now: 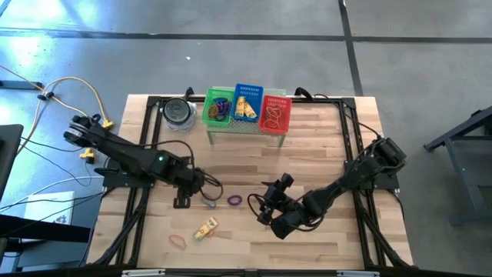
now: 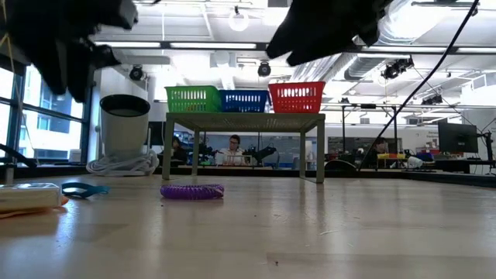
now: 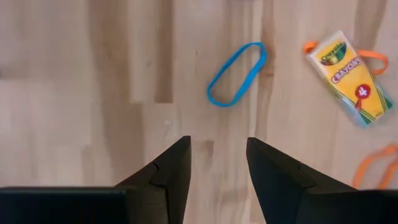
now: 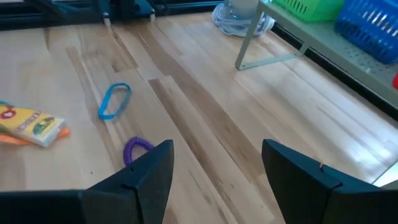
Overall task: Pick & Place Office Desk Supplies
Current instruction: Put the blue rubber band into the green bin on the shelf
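A blue band loop (image 3: 236, 73) lies flat on the wooden table just ahead of my open left gripper (image 3: 217, 155), which hovers above it touching nothing. A yellow crayon box (image 3: 351, 78) lies beside it on an orange band (image 3: 373, 56); a second orange band (image 3: 379, 165) lies nearer. A purple coiled loop (image 4: 137, 148) lies in front of my open right gripper (image 4: 217, 155), with the blue band (image 4: 115, 99) and the crayon box (image 4: 31, 124) beyond it. In the high view my left gripper (image 1: 206, 185) and right gripper (image 1: 265, 201) flank the purple loop (image 1: 234, 200).
A green basket (image 1: 219, 108), a blue basket (image 1: 247, 102) and a red basket (image 1: 275, 113), each holding items, stand on a small raised stand at the table's far edge. A round grey tin (image 1: 178, 113) sits left of the stand. One orange band (image 1: 178, 241) lies near the near edge.
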